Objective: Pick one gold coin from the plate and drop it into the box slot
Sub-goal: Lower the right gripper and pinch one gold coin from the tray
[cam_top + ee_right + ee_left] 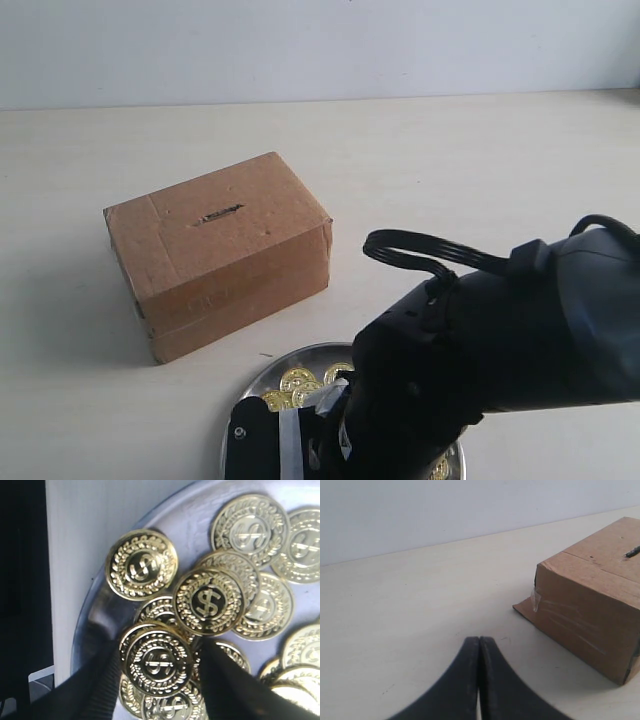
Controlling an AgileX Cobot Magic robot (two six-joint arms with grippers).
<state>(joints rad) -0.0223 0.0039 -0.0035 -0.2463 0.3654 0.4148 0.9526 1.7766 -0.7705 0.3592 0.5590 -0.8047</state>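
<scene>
1. The right claw (161,652) hangs directly over a round gold-coloured metal coin stamped with a dollar sign (157,662). Its two black fingers (100,685) are spread, one just beside each edge of the coin. I cannot tell whether either finger touches it.
2. That coin lies flat on top of other gold coins (250,525), near the raised rim of the round shiny silver metal plate (85,625) beneath the claw. A disc has no long axis, so a squeeze across any width should serve.
3. The brown rectangular cardboard box (220,250) stands well apart from the right claw, beyond the plate and off to its left. The short dark slot (220,212) runs along the box's length, so I judge the coin must arrive edge-on and in line with it.
4. The left claw (479,680) is pressed together on nothing, with the box ahead of it and no coins near it.
5. The pale table (480,170) shows nothing between plate and box, so there is room to lift and carry.
</scene>
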